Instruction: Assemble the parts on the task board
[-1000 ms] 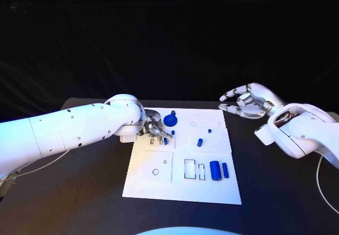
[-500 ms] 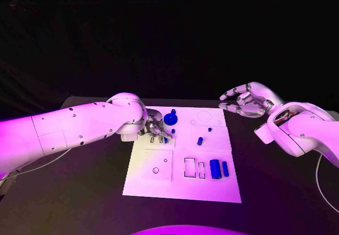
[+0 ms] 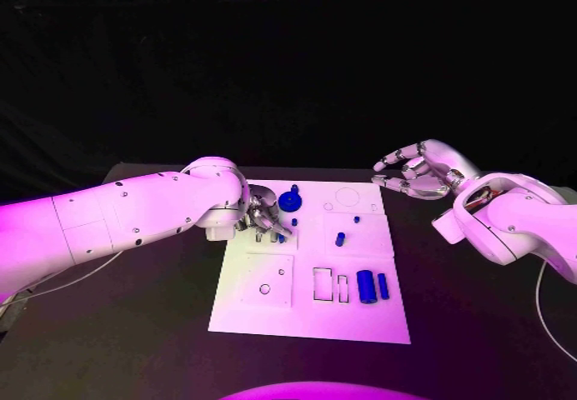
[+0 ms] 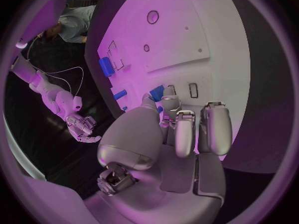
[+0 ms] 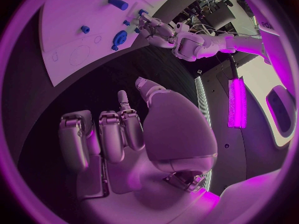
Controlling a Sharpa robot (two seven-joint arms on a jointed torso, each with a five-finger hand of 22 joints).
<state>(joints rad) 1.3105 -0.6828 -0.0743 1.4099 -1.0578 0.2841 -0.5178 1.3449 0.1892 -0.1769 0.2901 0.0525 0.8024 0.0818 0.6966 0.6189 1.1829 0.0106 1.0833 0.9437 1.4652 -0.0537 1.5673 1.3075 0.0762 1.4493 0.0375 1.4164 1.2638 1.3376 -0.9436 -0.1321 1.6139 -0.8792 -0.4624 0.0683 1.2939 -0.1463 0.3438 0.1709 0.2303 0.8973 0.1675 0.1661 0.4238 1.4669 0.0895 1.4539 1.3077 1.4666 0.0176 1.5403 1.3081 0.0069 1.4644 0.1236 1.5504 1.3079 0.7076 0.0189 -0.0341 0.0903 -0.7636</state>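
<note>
Little has moved since the earlier frames: both arms keep their poses. Small blue plastic parts (image 3: 365,287) lie scattered on the flat white task board (image 3: 313,321), mid-worktop. At its upper-left corner the left hand (image 3: 263,218) holds its fingertips above a small blue piece (image 4: 156,92), probably about to grip it. Well off the board's right corner, the right hand (image 3: 415,175) hovers empty, fingers loosely curled, likely waiting.

A black table (image 3: 144,317) lies beneath both hands, stretching past them to either side. Behind the hands, a dark backdrop (image 3: 288,83) hangs.
</note>
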